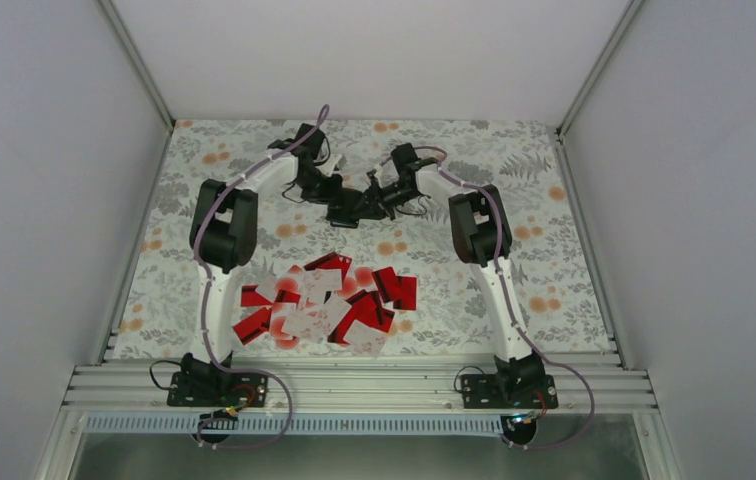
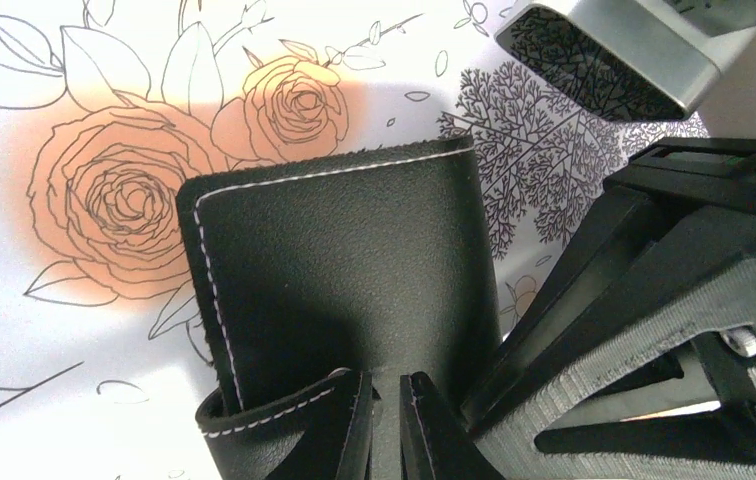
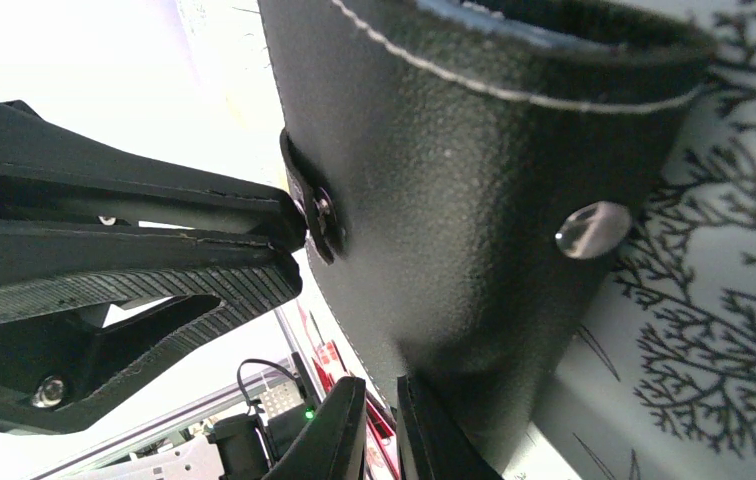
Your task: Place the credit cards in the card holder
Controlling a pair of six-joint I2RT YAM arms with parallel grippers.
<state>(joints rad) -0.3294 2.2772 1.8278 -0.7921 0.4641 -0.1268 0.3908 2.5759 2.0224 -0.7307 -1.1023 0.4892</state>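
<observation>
Seen from above, the credit cards lie in a loose heap on the near middle of the bench. They are red and pale, roughly fifteen, too overlapped for a sure count. Both arms reach to the far middle, well apart from the heap.

The left wrist view shows the left hand pinching a flap of the single black card holder.

In the right wrist view the right hand pinches its lower edge, and no card shows in its mouth. So probably none is in yet.
</observation>
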